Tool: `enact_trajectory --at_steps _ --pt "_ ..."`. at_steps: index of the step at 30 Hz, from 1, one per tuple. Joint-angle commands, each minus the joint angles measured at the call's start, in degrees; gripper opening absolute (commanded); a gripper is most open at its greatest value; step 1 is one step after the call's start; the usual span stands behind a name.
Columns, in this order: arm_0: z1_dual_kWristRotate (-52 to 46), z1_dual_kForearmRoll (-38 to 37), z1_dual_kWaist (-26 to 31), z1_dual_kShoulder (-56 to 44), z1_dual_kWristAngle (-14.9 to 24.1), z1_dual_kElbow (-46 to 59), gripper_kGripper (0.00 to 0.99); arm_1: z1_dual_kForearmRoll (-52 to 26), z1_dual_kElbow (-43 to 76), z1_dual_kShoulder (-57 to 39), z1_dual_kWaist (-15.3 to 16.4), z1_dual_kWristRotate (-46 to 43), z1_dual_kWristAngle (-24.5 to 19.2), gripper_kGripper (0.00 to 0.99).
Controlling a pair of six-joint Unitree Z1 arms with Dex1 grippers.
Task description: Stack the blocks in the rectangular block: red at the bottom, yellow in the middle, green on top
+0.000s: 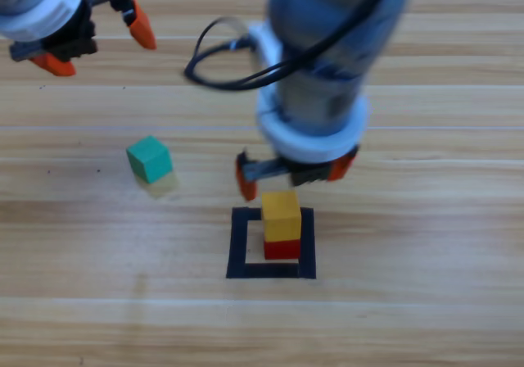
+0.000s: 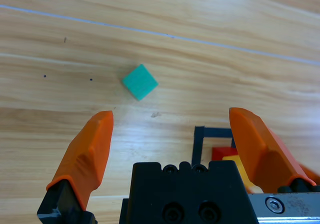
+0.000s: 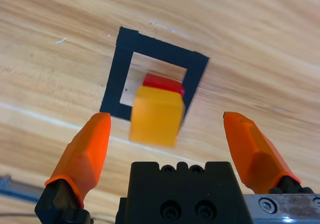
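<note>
The yellow cube (image 1: pixel 281 214) sits on the red cube (image 1: pixel 282 248) inside the black tape rectangle (image 1: pixel 239 244). My right gripper (image 1: pixel 296 173) hovers just behind the stack, open, with nothing between its jaws. In the right wrist view the yellow cube (image 3: pixel 156 115) stands on the red cube (image 3: pixel 163 82), centred between the spread jaws but free of them. The teal-green cube (image 1: pixel 149 158) lies on the wood to the left of the rectangle. My left gripper (image 1: pixel 96 38) waits open at the top left; its wrist view shows the green cube (image 2: pixel 139 81) ahead.
A black cable (image 1: pixel 214 60) loops across the front of the right arm and out to its left. The tape rectangle's corner (image 2: pixel 200 139) and the stack's edge show at the lower right of the left wrist view.
</note>
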Motion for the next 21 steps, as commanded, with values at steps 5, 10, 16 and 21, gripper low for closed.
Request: enact_trajectory --at_steps 5,10,16,21 --pt "-14.6 11.5 2.1 18.9 0.6 -14.0 0.965 -35.3 48.6 -46.3 -4.8 -16.9 6.4 0.99" --pt "-20.3 16.6 2.0 24.7 0.3 -19.5 0.96 -35.5 55.5 -49.1 -5.9 -19.6 2.5 0.99" --pt "-24.4 27.1 2.0 35.6 0.5 -32.5 0.96 -41.2 62.6 -49.3 -5.9 -18.9 1.4 0.989" --pt "-25.4 27.0 2.3 36.8 -0.7 -32.6 0.96 -44.9 66.0 -49.4 -5.9 -19.6 0.6 0.989"
